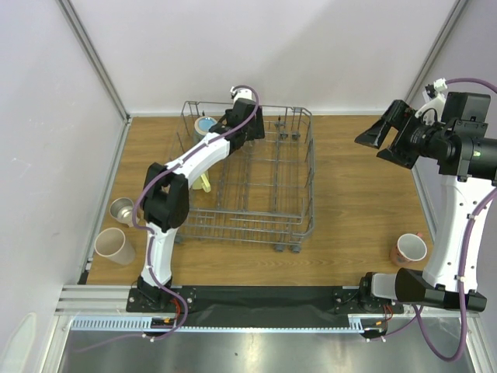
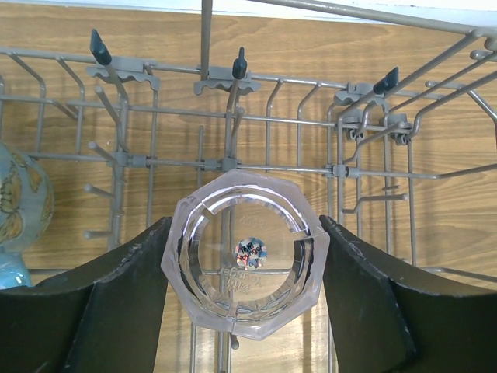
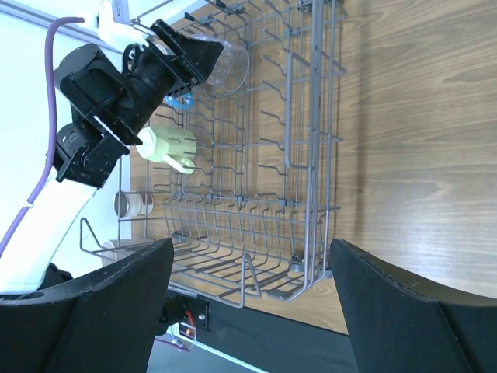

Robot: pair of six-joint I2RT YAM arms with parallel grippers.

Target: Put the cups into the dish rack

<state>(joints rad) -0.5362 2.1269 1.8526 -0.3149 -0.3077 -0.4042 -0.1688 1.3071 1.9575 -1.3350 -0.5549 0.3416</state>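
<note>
- Left gripper [image 2: 245, 233]: jaws pinching the clear glass cup [image 2: 245, 268] above the tines [image 2: 237, 66] at the far end of the dish rack [image 1: 309, 186].
- Right gripper [image 1: 379, 138]: jaws spread, empty, raised to the right of the rack.
- Risk: if let go off-centre between tines, the smooth glass may tip or strike the blue cup [image 2: 19, 206] beside it.
- Count: six cups.
  - One is held.
  - Two are in the rack: the blue cup and a pale yellow mug [image 1: 203, 180].
  - Two are left of the rack: a beige cup [image 1: 112, 246] and a greyish cup [image 1: 122, 210].
  - One pink mug [image 1: 409, 249] is right of the rack.
- Count: one rack.

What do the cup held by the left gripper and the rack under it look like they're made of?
The clear cup: glass or hard clear plastic, glossy; rack wires show through its faceted wall, and the look cannot settle which. The dish rack: probably metal wire with a matte grey coating, judging by thin bent rods of dull even colour.
</note>
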